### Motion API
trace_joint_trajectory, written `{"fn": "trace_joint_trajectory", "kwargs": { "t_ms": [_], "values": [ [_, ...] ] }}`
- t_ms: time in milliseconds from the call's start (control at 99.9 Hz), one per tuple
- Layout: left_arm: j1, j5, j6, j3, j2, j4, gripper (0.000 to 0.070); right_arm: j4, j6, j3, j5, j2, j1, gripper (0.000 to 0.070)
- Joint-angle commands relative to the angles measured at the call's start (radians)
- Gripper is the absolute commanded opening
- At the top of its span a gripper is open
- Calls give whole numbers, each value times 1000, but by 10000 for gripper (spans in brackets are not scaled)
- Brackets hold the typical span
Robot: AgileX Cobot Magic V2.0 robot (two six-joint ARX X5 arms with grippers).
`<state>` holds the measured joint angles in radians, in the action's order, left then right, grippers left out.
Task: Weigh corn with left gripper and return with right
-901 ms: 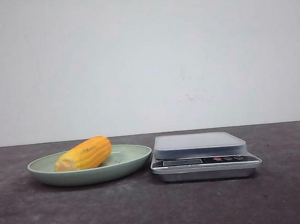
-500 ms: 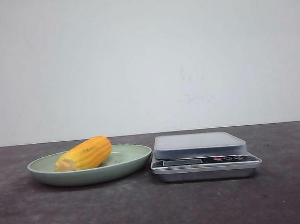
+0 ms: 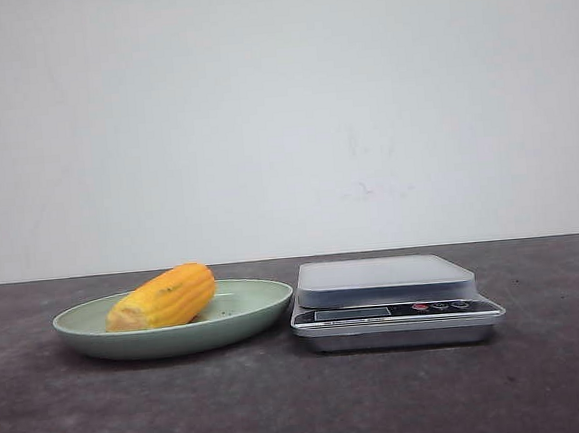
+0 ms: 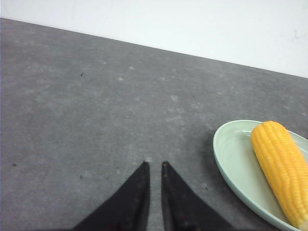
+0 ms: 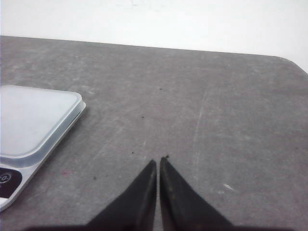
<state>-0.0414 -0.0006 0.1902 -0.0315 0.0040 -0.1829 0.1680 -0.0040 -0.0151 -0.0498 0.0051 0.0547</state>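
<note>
The yellow-orange corn (image 3: 163, 297) lies on its side in a pale green plate (image 3: 247, 310) left of the scale (image 3: 385, 279). The scale's platform is bare. In the left wrist view the corn (image 4: 282, 169) and the plate (image 4: 236, 159) show off to one side of my left gripper (image 4: 154, 163), which is shut and empty over bare table. My right gripper (image 5: 158, 160) is shut and empty over bare table, with the scale's corner (image 5: 38, 120) off to its side. Neither gripper shows in the front view.
The dark grey table (image 3: 304, 406) runs back to a white wall. The scale's display and buttons (image 3: 437, 306) face the front. The table's far corner (image 5: 288, 60) shows in the right wrist view.
</note>
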Motion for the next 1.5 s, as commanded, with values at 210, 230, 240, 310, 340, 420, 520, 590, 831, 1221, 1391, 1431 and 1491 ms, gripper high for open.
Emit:
{"fn": "trace_joint_trajectory", "kwargs": {
  "t_ms": [210, 230, 240, 310, 340, 420, 520, 590, 831, 1221, 1391, 1431, 1491],
  "values": [
    [2, 1, -14, 18, -1, -5, 0, -11, -8, 2, 1, -1, -1, 4],
    [2, 1, -14, 18, -1, -5, 0, -11, -8, 2, 0, -1, -1, 4],
    [2, 1, -14, 18, -1, -5, 0, -11, -8, 2, 0, -1, -1, 4],
    [2, 2, -14, 18, -1, -5, 0, -11, -8, 2, 0, -1, -1, 4],
    [2, 1, -14, 18, -1, -5, 0, -11, -8, 2, 0, -1, -1, 4],
    [2, 1, -14, 18, -1, -5, 0, -11, -8, 2, 0, -1, -1, 4],
    [2, 1, -14, 18, -1, -5, 0, -11, -8, 2, 0, -1, -1, 4],
    [2, 1, -14, 18, -1, -5, 0, -11, -8, 2, 0, -1, -1, 4],
    [2, 1, -14, 18, -1, -5, 0, -11, -8, 2, 0, -1, -1, 4],
    [2, -27, 2, 18, -1, -2, 0, -12, -8, 2, 0, -1, -1, 4],
    [0, -25, 8, 18, -1, -5, 0, -10, 6, 2, -4, -1, -1, 4],
    [0, -26, 8, 18, -1, -7, 0, -2, 26, 2, -6, -1, 1, 4],
    [0, -26, 8, 18, -1, -7, 0, 5, 44, 2, -6, -1, 1, 4]
  ]
}}
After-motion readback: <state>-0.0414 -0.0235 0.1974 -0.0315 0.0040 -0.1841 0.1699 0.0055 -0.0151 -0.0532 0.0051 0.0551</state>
